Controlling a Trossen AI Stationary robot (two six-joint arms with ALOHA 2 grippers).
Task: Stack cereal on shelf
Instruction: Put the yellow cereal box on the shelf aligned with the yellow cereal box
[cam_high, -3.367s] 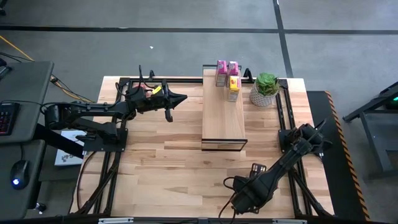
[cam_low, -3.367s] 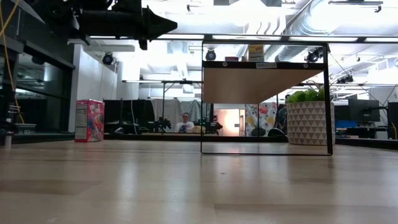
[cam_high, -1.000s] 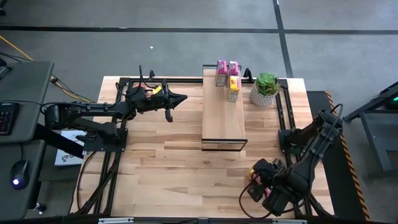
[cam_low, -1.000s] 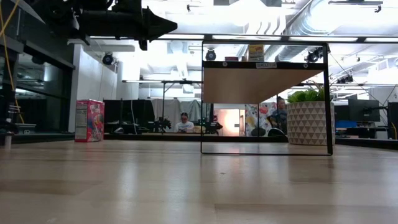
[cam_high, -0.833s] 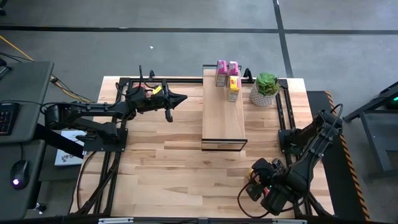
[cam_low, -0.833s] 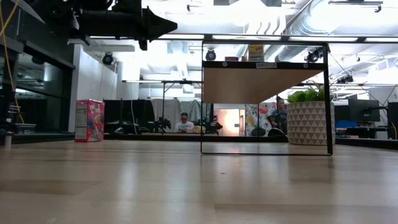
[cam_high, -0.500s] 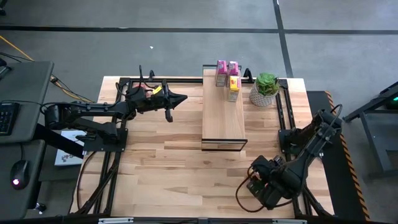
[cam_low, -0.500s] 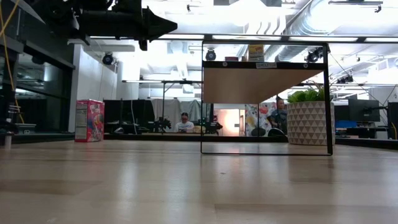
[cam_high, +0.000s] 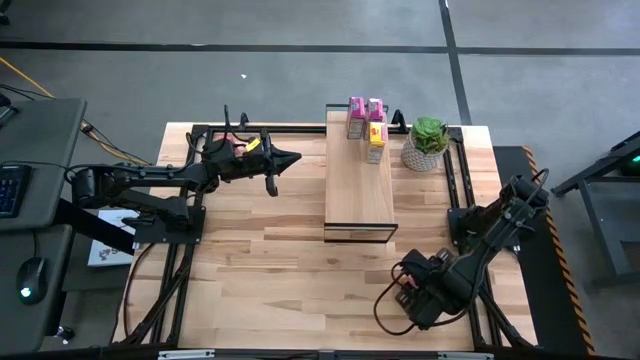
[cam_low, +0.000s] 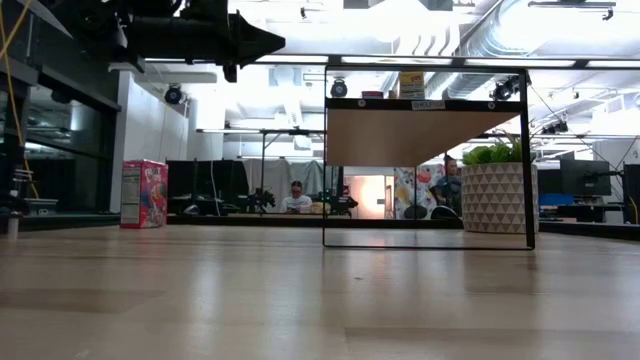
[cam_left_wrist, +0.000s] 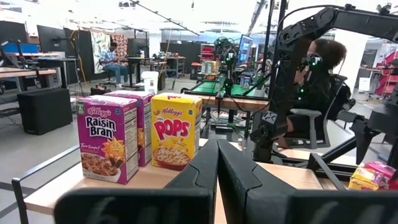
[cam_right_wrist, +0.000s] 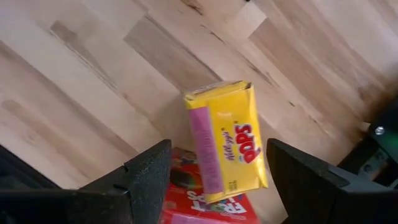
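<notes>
Two pink cereal boxes (cam_high: 356, 115) (cam_left_wrist: 106, 146) and a yellow one (cam_high: 376, 142) (cam_left_wrist: 176, 130) stand upright at the far end of the shelf (cam_high: 360, 190). Near the table's front right, a yellow cereal box (cam_right_wrist: 227, 149) lies flat, partly on a red box (cam_right_wrist: 205, 208). My right gripper (cam_right_wrist: 219, 152) hangs open above them, pointing down, one finger on either side of the yellow box without touching it. Another red box (cam_low: 143, 193) stands on the table at the far left. My left gripper (cam_high: 295, 157) waits shut, held level left of the shelf.
A potted plant (cam_high: 428, 143) stands on the table right of the shelf's far end. Dark frame rails (cam_high: 455, 180) run along the table's edges. Bare wood (cam_high: 280, 260) lies between the arms. People sit in the room beyond the table.
My right gripper has moved toward the table's far side, tipping further downward over the lying boxes. Its fingers have stayed open.
</notes>
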